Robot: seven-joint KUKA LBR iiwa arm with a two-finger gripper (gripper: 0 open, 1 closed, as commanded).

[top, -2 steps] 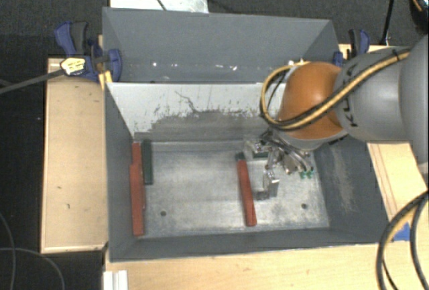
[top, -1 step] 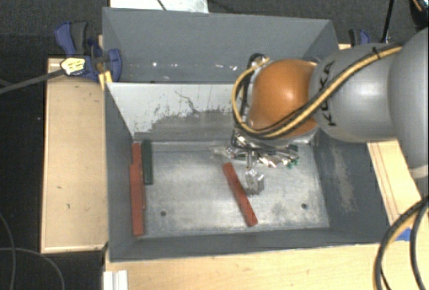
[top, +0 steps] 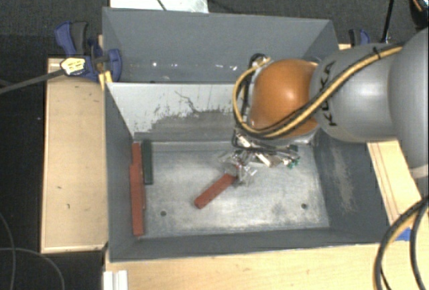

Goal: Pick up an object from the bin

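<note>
A short red-brown bar lies slanted on the bin floor near the middle. Its upper right end reaches under my gripper, which hangs low over the floor just below the orange cover. The metal fingertips sit right at that end of the bar, but I cannot make out whether they close on it. Along the left wall lie a long red-brown strip and, beside its upper part, a short dark green bar.
The arm enters from the right and covers the bin's back right corner. The floor to the right and in front of the gripper is bare metal.
</note>
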